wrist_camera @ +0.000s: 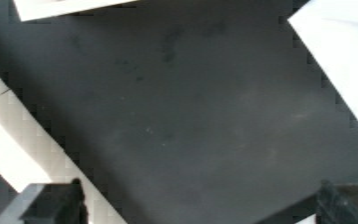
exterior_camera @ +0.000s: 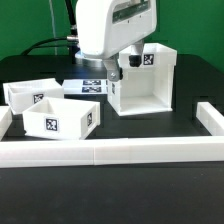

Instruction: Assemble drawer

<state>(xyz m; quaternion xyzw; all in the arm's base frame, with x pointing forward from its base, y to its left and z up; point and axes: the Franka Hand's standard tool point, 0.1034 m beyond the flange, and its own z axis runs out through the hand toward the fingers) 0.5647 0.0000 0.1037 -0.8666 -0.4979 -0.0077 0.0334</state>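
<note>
The arm [exterior_camera: 112, 25] hangs pointing down, its pincer [wrist_camera: 194, 208] spread wide, empty.

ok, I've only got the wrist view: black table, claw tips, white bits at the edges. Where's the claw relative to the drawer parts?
Observer: The claw hangs close to the big box, by its wall on the exterior view's left. I can't tell if it touches.
Operator: Trays?
Observer: The back tray and front tray both sit on the table on the exterior view's left, apart from the box, with neither inside it.
Operator: Anything else nearby?
Observer: A low white wall runs across the near side, in front of all the parts.
</note>
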